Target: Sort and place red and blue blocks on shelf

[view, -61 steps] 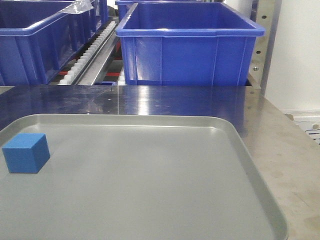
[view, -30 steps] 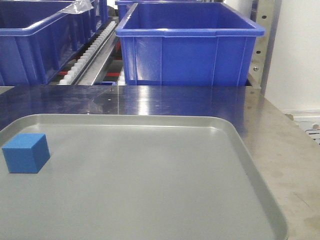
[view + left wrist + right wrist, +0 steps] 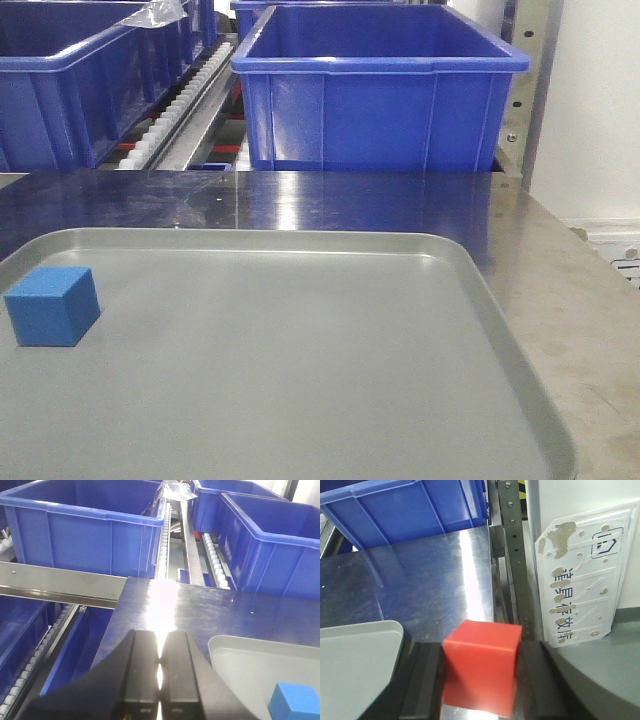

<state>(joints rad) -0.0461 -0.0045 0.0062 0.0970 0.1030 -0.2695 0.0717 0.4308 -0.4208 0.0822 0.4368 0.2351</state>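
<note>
Right gripper (image 3: 482, 680) first: my jaws are spread just the width of the red block (image 3: 482, 665) and clamped on its two sides, so that cube is mine and clear of the surface. Under it runs the steel deck (image 3: 420, 575). I'm out by its right edge, close beside the perforated upright (image 3: 512, 540), with a white lettered panel (image 3: 585, 575) past that. The far-right corner of the grey tray (image 3: 355, 655) shows just to my left.

Over to the left gripper (image 3: 160, 645): jaws nearly closed with nothing between them, hanging above the deck near its left edge, just short of the tray's far-left corner.

The blue block (image 3: 52, 305) sits on the tray by its left edge, towards that far-left corner, untouched.

So, the score as I read it: one cube picked, none on the shelf (image 3: 60, 584) yet. The right-hand blue bin (image 3: 380, 100) stands open just beyond the deck's far edge, but its front wall hides the floor, so I can't swear nothing lies inside. What's left, I'd say, is carrying the red one over a rim and letting go, then opening my left jaws for the blue cube and shelving it too
</note>
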